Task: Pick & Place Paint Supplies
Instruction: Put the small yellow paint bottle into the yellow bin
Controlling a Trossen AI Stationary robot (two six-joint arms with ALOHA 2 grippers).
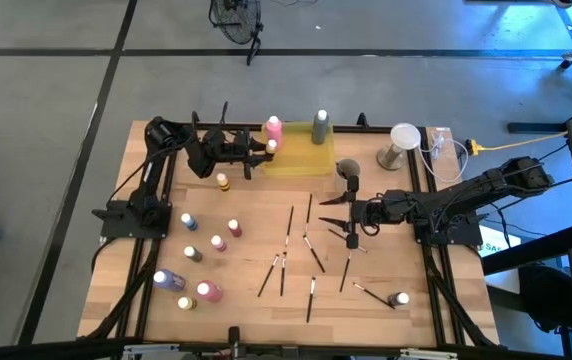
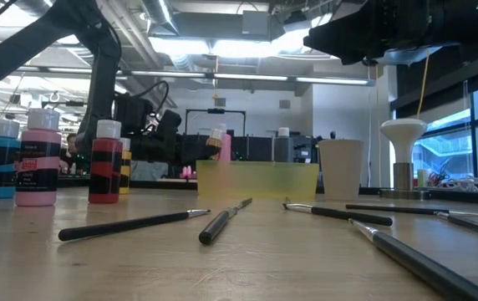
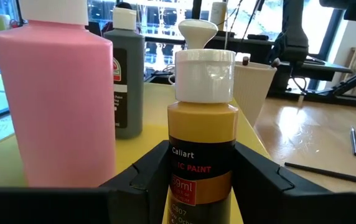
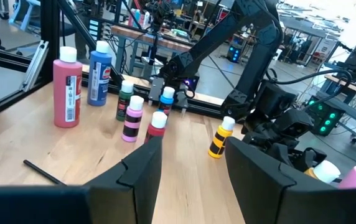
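A small ochre paint bottle (image 3: 201, 134) with a white cap stands upright between the fingers of my left gripper (image 1: 263, 148), at the left end of the translucent yellow tray (image 1: 301, 160). In the tray stand a pink bottle (image 1: 273, 127) and a grey bottle (image 1: 320, 127). My right gripper (image 1: 334, 216) hovers open above several dark-handled brushes (image 1: 288, 228) at mid-table, with nothing between its fingers (image 4: 140, 171). My left gripper pinches the ochre bottle's labelled body (image 3: 193, 171) between its two fingers, below the white cap. The fingers come in level from the table's left side. The bottle stays upright. Its base is hidden by the fingers, so I cannot tell whether it rests on the tray.
Several loose bottles (image 1: 206, 245) stand on the table's left half, and one (image 1: 400, 298) stands near the front right. A beige cup (image 1: 347, 172) stands right of the tray. A white lamp-like stand (image 1: 403, 140) is at the back right.
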